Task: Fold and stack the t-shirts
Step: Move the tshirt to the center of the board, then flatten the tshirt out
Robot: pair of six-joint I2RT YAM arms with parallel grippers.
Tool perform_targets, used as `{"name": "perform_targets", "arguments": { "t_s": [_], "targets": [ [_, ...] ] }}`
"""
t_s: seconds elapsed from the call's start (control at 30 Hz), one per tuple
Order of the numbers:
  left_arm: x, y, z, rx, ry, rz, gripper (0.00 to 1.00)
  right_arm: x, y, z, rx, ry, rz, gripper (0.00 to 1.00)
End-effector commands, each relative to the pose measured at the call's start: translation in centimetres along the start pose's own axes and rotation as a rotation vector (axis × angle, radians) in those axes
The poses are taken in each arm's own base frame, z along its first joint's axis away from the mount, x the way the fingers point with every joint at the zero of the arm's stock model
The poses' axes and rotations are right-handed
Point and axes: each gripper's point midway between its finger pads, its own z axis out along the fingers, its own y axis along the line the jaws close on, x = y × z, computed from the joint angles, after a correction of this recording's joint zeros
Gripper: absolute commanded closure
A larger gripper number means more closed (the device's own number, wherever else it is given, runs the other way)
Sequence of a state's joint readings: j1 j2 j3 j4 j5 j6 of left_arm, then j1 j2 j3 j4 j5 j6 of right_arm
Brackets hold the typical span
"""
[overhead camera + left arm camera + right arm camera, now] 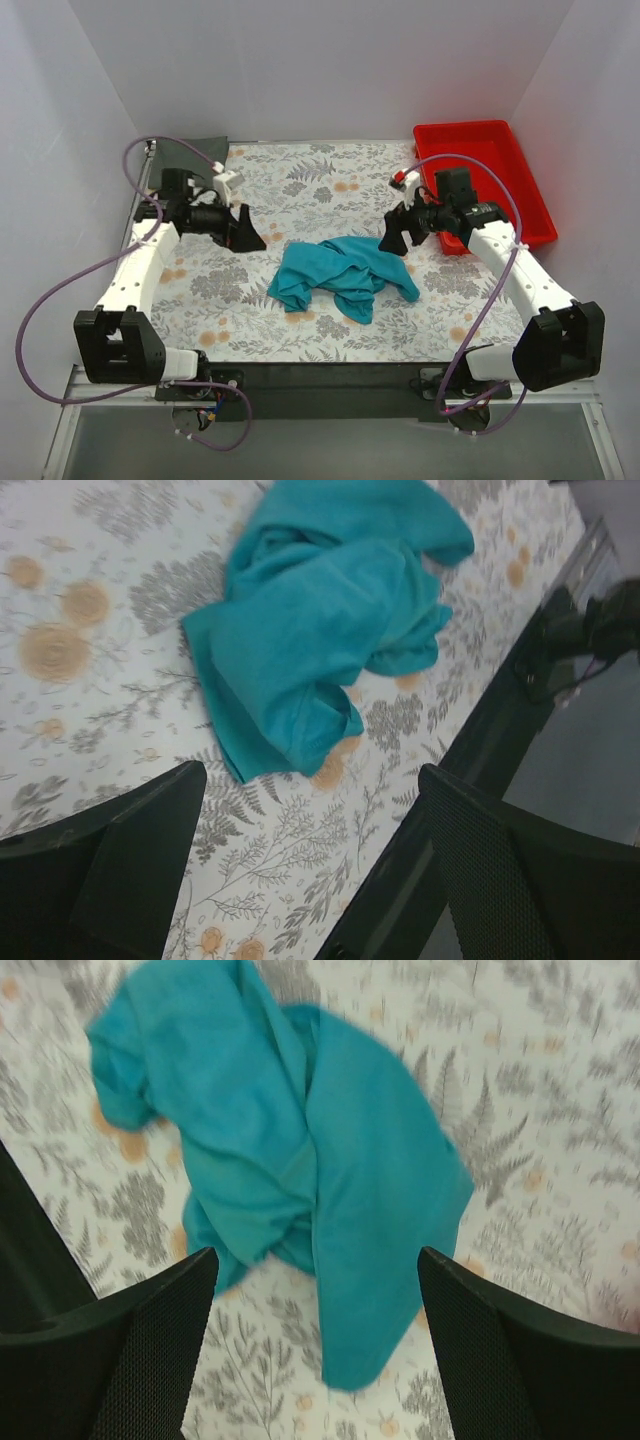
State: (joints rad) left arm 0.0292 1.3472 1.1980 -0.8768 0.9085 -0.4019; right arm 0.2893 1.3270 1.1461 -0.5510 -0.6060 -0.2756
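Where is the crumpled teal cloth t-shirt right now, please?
In the top view, the teal t-shirt lies mid-table on the floral tablecloth, between the left gripper and the right gripper.

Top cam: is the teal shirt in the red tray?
No, the teal shirt lies crumpled on the floral cloth mid-table, apart from the red tray at the far right.

bg: floral table cloth [300, 190] on table | plain white walls [320, 70] behind and flanking cloth | black strip [330, 378] along cloth's near edge | red tray [465, 128] at cloth's far-right corner | even light
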Motion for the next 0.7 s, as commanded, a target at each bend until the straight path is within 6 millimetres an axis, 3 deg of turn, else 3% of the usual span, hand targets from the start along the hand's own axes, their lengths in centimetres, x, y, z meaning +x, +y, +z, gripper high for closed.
{"name": "perform_targets", "arguments": {
  "t_s": [0.0,0.07,0.1,0.2,0.37,0.53,0.67],
  "targets": [
    [4.7,-3.1,2.8,0.086,0.156,0.181,0.15,6.8,-0.7,-1.0,0.070,0.197,-0.070,0.14],
    [6.0,-2.9,4.3,0.068,0.198,0.198,0.18,9.1,-1.4,-1.2,0.111,0.256,-0.075,0.19],
    [7.6,-3.0,5.4,0.050,0.255,0.204,0.19,10.8,-1.5,-1.2,0.121,0.293,-0.069,0.19],
    [9.8,-2.9,7.7,0.009,0.320,0.196,0.19,14.0,-2.2,-1.4,0.166,0.384,-0.050,0.19],
    [11.0,-0.1,10.4,-0.163,0.346,0.216,0.18,16.7,-3.4,-1.6,0.220,0.462,-0.062,0.20],
    [12.5,0.4,11.7,-0.158,0.397,0.143,0.22,18.4,-4.5,-1.0,0.253,0.511,-0.048,0.27],
    [13.0,1.0,12.3,-0.180,0.420,0.094,0.47,19.3,-5.0,-0.3,0.264,0.520,-0.034,0.34]
  ]
}}
